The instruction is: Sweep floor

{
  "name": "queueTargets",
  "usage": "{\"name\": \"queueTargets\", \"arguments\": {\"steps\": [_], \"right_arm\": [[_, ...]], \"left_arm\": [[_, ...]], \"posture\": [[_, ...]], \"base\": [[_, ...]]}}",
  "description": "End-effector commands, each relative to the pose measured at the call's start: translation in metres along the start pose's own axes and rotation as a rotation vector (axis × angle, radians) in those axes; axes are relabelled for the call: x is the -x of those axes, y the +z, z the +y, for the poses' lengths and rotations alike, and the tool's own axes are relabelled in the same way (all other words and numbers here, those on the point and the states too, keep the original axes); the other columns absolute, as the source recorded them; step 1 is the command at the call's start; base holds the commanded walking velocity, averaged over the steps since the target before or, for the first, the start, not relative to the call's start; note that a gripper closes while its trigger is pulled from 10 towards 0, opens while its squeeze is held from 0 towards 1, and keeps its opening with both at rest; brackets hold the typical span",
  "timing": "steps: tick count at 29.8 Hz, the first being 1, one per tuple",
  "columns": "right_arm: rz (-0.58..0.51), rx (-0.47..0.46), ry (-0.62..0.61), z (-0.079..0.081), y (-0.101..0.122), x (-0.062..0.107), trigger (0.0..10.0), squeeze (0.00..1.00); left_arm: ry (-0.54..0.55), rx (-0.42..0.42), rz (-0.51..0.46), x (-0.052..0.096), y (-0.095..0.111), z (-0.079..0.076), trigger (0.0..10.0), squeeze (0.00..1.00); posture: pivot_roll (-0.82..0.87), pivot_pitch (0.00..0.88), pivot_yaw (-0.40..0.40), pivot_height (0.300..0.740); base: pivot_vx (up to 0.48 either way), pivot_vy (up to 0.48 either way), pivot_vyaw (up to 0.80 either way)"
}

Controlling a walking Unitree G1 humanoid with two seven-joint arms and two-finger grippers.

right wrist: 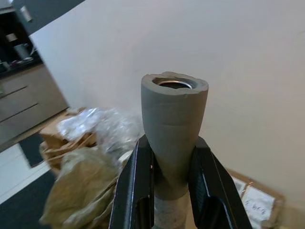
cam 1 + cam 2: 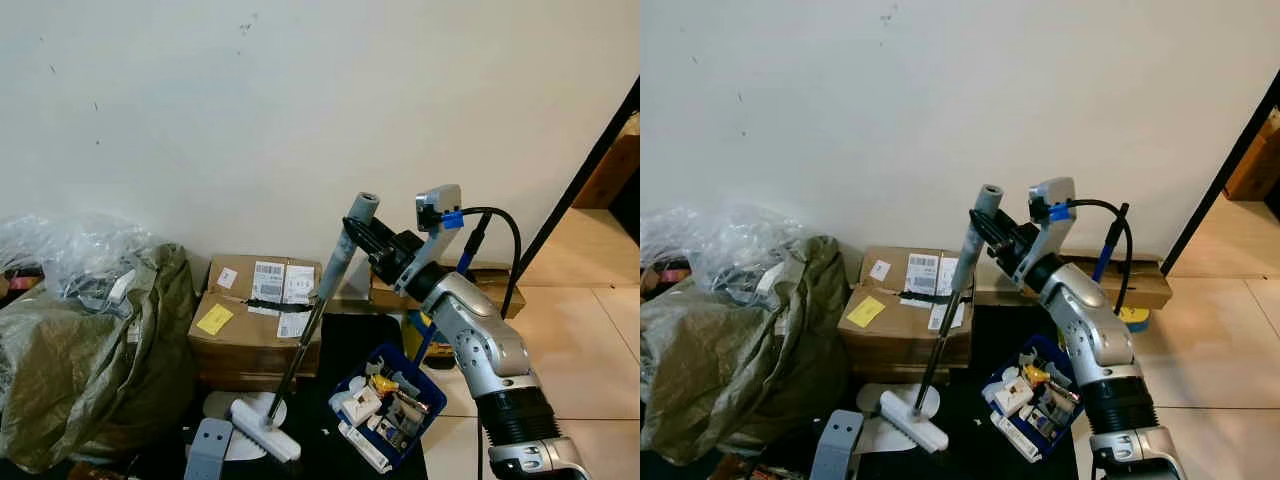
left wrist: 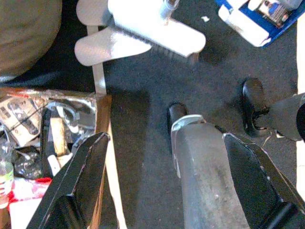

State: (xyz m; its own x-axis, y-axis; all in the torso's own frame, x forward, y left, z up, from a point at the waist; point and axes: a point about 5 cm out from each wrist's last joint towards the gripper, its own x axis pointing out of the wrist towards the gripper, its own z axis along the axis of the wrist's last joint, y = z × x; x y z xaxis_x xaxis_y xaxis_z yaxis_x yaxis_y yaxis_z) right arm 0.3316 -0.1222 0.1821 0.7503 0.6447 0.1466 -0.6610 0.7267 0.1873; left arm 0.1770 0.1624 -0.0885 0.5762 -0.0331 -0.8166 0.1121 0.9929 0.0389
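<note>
While my right gripper point(image 2: 352, 232) clamps the grey foam grip at the top of the broom point(image 2: 318, 317), its two black fingers point(image 1: 138, 191) press on opposite sides of the handle just under the flared end, so the shaft cannot twist or slip as I push. From that grasp the handle slopes down and away to my left, ending in the white brush head point(image 2: 264, 430), which rests on the dark floor mat point(image 2: 345, 350) well below the gripper. I judge the high hold to be chosen for reach and leverage: a small swing at the wrist moves the bristles through a wide arc.

My left gripper point(image 3: 164, 157) hangs low with its fingers point(image 3: 86, 176) spread, and a grey leg of my wheeled base shows between them; I cannot tell whether they touch it. Ahead of this gripper, the brush head sits beside some flat, pale rounded pads on the floor.

Near the brush head, on the side toward my right arm, stands a blue tray point(image 2: 428, 385) of small packets. Beyond the broom, against the wall, sits a cardboard box point(image 2: 255, 320), with an olive bag point(image 2: 90, 350) farther left. These crowd the stroke, so I judge the sweep must stay short and on the mat.
</note>
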Motion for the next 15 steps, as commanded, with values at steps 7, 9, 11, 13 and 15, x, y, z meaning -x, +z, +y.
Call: {"name": "queueTargets", "arguments": {"steps": [7,9,11,13,15], "right_arm": [[0.129,-0.092,-0.009,0.016,-0.05,-0.002,10.0,0.0],[0.187,-0.021,-0.013,0.02,-0.064,-0.002,10.0,0.0],[0.212,0.023,-0.004,0.022,-0.069,-0.002,10.0,0.0],[0.225,0.066,0.002,0.024,-0.073,-0.003,10.0,0.0],[0.22,0.096,0.02,0.027,-0.073,-0.004,10.0,0.0]], "left_arm": [[0.006,0.002,0.035,0.0,-0.005,-0.003,10.0,0.0],[0.015,0.009,0.027,0.0,-0.004,-0.003,10.0,0.0],[0.019,0.012,0.023,0.0,-0.003,-0.003,10.0,0.0],[0.03,0.022,0.015,0.0,-0.003,-0.003,10.0,0.0],[0.042,0.037,0.004,0.0,-0.002,-0.003,10.0,0.0]], "posture": [[-0.09,0.002,-0.004,0.74],[-0.11,0.0,-0.008,0.74],[-0.11,0.0,-0.008,0.74],[-0.12,0.0,-0.013,0.74],[-0.13,0.0,-0.015,0.74]], "base": [[0.0,0.0,0.0],[0.0,0.0,0.0],[0.0,0.0,0.0],[0.0,0.0,0.0],[0.0,0.0,0.0]]}}
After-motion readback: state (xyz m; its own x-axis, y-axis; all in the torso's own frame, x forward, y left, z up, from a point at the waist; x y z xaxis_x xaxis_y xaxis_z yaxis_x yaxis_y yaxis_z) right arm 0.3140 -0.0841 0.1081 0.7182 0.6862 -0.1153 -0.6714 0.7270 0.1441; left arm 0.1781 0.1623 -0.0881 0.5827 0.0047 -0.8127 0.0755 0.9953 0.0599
